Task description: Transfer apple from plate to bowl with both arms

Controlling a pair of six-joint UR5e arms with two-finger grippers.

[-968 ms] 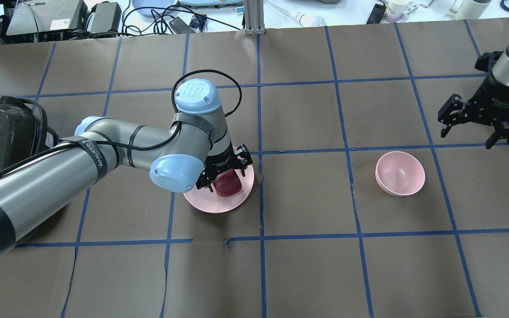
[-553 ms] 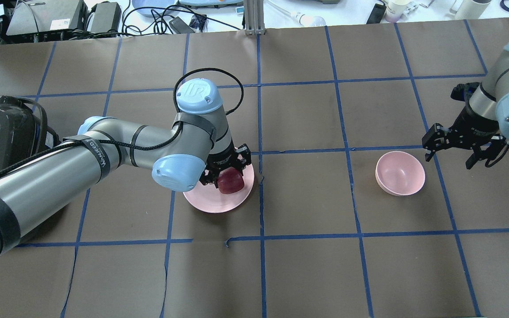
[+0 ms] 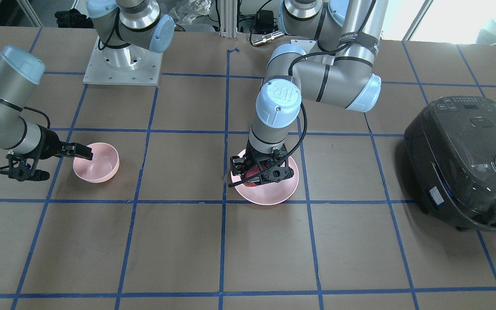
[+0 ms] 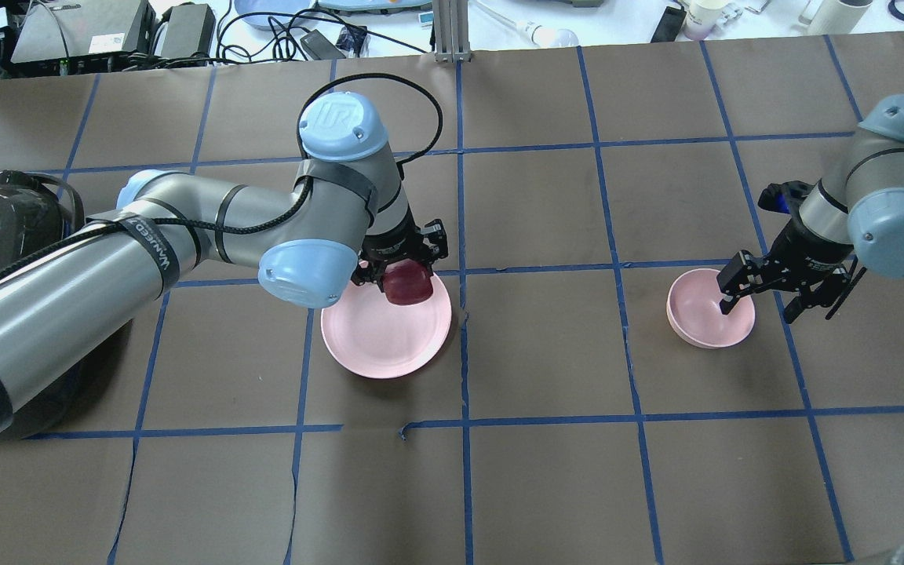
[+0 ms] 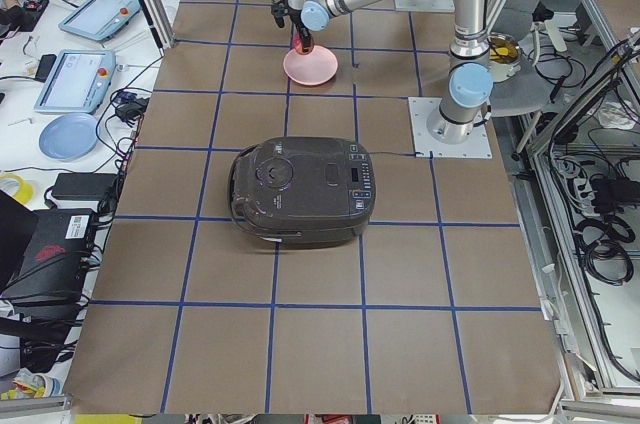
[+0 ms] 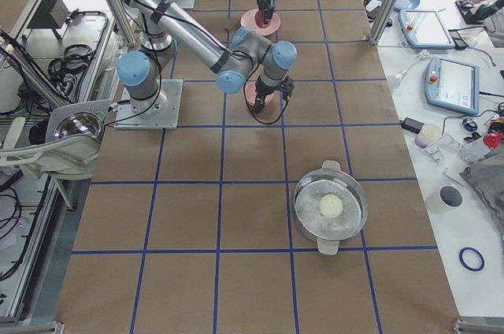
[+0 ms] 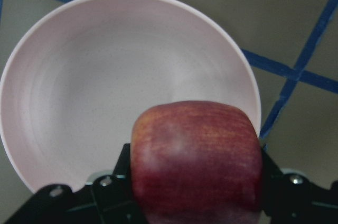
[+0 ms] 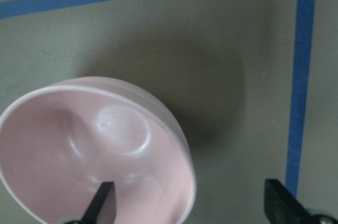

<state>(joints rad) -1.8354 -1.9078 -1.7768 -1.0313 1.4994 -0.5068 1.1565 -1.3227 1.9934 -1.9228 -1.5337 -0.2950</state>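
The dark red apple [image 4: 410, 285] is gripped in my left gripper [image 4: 403, 271], which holds it just above the far edge of the flat pink plate [image 4: 381, 337]. The left wrist view shows the apple [image 7: 196, 155] between the fingers, with the bare plate [image 7: 105, 97] below. The small pink bowl [image 4: 699, 314] sits to the right. My right gripper [image 4: 758, 308] is open and straddles the bowl's right rim. In the right wrist view, one finger [image 8: 103, 205] is over the bowl [image 8: 79, 145] and the other finger is outside it.
A black rice cooker [image 3: 463, 163] sits on the robot's left side of the table, beside the left arm. A metal pot with a lid [image 6: 331, 208] stands near the table's right end. Blue tape lines grid the brown table top.
My left gripper has lifted the apple off the plate and moved it toward the plate's far edge. My right gripper has swung left and down to the bowl's rim.
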